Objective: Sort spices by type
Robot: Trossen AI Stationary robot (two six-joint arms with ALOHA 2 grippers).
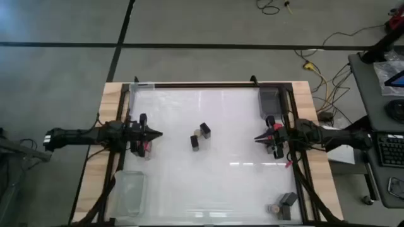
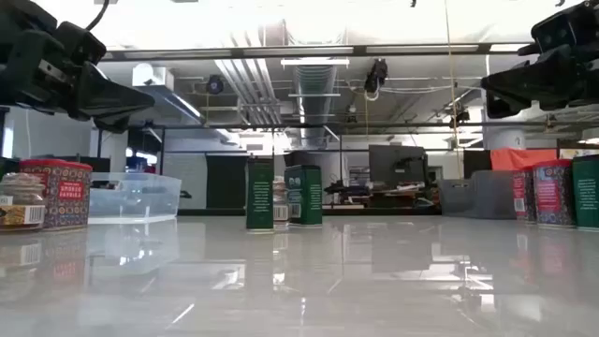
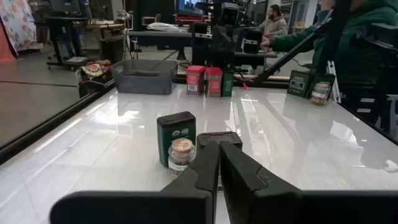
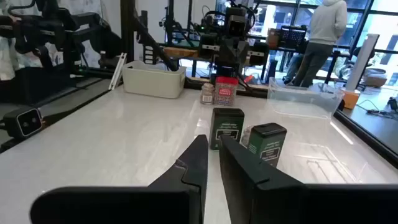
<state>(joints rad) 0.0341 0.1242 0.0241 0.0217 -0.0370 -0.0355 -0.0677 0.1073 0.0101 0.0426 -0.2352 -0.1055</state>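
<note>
Both claws hang shut and empty: left claw (image 1: 159, 134), right claw (image 1: 257, 138). Midway between them, two green tins (image 1: 205, 130) and a tan-topped jar (image 3: 181, 156) wait unsorted; red tins (image 3: 204, 80) sit grouped behind the right claw.

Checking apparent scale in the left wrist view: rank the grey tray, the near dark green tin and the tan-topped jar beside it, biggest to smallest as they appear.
1. Grey tray, largest though farthest away.
2. Dark green tin.
3. Tan-topped jar, smallest; it stands nearest the camera, so its true size is smaller still.
</note>
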